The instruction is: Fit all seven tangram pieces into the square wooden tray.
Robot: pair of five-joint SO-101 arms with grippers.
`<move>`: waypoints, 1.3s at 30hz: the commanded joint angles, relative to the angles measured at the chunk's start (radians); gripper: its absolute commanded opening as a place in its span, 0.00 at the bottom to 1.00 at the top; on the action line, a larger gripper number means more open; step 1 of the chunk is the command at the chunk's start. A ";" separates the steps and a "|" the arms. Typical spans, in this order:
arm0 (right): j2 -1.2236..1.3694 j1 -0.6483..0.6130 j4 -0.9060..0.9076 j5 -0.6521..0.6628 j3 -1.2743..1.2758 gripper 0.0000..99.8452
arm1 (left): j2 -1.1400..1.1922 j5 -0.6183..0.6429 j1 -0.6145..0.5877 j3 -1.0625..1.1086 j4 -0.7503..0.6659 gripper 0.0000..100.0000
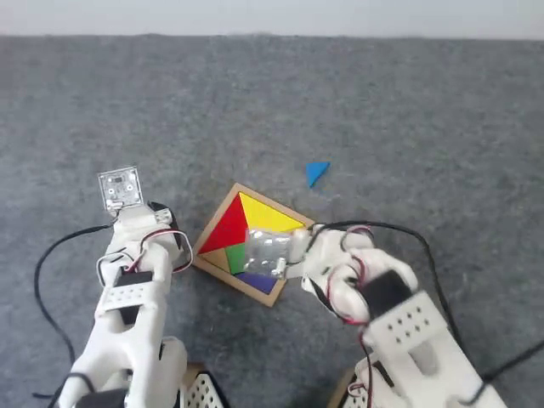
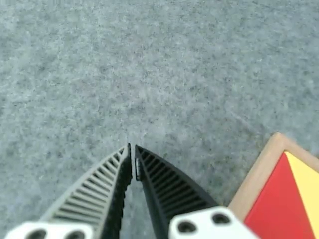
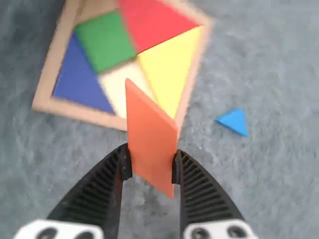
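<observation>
The square wooden tray (image 1: 214, 261) lies turned like a diamond between the arms. Inside it are a red triangle (image 1: 223, 228), a yellow triangle (image 1: 268, 218), a green square (image 1: 235, 257) and a dark blue piece (image 1: 257, 283). My right gripper (image 3: 149, 160) hovers over the tray's near side (image 3: 50, 104), shut on an orange piece (image 3: 149, 142) held on edge. Beyond the orange piece, a bare wooden gap (image 3: 113, 87) shows in the tray. A small blue triangle (image 1: 316, 172) lies on the carpet past the tray. My left gripper (image 2: 132, 160) is shut and holds nothing, just beside the tray's corner (image 2: 256, 177).
Grey carpet covers the whole table. Cables trail from both arms, one looping right of the tray (image 1: 399, 229). There is free carpet at the back and on the left side.
</observation>
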 commanded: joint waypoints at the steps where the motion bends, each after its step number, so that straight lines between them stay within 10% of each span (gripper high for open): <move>1: -0.136 0.030 -0.028 -0.097 0.041 0.01 | -0.198 0.005 -0.008 -0.019 0.241 0.01; 11: -0.492 0.039 -0.108 -0.215 0.282 0.01 | -1.066 0.005 0.000 -0.013 1.028 0.01; 22: -0.679 0.039 -0.102 -0.287 0.354 0.01 | -1.192 0.005 -0.006 0.197 0.907 0.01; 39: -0.679 0.039 -0.104 -0.288 0.362 0.01 | -1.203 0.000 0.000 0.202 1.086 0.01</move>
